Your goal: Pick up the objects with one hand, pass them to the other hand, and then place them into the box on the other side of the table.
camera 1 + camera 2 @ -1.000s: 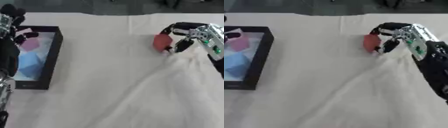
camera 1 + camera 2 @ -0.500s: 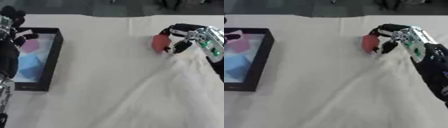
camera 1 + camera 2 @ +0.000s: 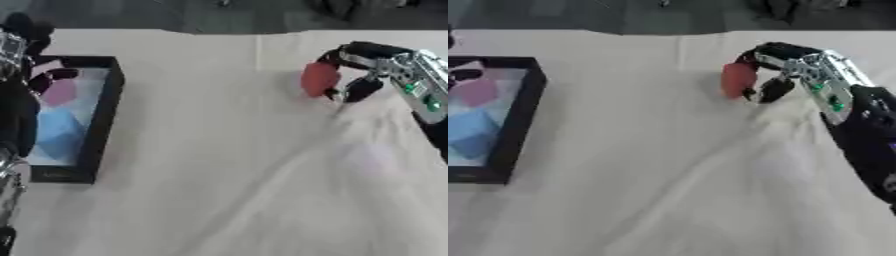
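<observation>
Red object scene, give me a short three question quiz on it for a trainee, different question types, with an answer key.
1. True or false: the right hand has its fingers curled round the red object.
2. Where does the black box sit: A) the table's left side, B) the table's right side, C) the middle?
3. Fill in: inside the box lie a pink shape and a ____ shape.

Key: 1 true; 2 A; 3 blue.

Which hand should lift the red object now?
The right hand. Its fingers are already curled round the red object on the table's right side, while the left arm shows only at the far left, by the black box.
</observation>
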Action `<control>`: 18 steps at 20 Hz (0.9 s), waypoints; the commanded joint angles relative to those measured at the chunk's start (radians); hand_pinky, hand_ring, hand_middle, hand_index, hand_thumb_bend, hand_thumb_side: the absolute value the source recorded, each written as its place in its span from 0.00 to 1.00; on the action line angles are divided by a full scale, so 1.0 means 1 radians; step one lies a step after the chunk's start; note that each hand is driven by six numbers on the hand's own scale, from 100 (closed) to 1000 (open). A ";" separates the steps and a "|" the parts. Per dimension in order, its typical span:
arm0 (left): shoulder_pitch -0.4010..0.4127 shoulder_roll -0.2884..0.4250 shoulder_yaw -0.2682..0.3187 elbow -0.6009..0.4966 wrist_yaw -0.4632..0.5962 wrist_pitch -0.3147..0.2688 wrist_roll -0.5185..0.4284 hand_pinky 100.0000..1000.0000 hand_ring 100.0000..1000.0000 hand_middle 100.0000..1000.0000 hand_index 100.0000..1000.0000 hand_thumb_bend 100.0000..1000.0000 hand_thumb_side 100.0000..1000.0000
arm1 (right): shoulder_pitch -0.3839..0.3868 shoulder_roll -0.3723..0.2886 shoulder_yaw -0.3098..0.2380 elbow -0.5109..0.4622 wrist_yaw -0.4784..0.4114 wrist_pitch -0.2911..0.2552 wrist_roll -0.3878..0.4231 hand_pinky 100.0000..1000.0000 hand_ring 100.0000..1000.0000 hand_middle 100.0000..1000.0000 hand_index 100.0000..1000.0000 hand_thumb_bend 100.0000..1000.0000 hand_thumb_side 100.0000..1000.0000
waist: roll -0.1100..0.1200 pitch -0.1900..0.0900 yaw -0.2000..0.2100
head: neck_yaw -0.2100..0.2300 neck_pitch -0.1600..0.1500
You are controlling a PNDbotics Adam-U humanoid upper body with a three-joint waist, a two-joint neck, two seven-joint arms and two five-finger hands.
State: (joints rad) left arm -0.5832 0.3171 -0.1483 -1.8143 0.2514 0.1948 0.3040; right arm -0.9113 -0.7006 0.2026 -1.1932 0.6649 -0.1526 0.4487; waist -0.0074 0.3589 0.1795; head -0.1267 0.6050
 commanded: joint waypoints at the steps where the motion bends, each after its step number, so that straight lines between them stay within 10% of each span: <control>1: 0.000 0.021 0.012 -0.002 -0.011 0.010 -0.007 0.65 1.00 0.89 0.77 0.15 0.73 | 0.002 -0.049 -0.008 -0.091 -0.066 0.030 -0.024 0.78 0.70 0.44 0.58 0.06 0.00 | -0.004 -0.039 -0.006 | 0.014 0.011; 18: 0.023 0.040 0.018 0.010 -0.028 0.030 -0.007 0.65 1.00 0.90 0.79 0.14 0.71 | 0.156 -0.029 -0.015 -0.464 -0.282 0.227 -0.134 0.73 0.61 0.38 0.54 0.00 0.00 | 0.017 -0.082 -0.046 | 0.035 0.041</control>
State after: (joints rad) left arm -0.5510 0.3318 -0.1419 -1.7880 0.2337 0.2282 0.2998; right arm -0.7448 -0.7188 0.2032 -1.6176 0.3928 0.0607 0.3335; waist -0.0047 0.3223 0.1344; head -0.0955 0.6410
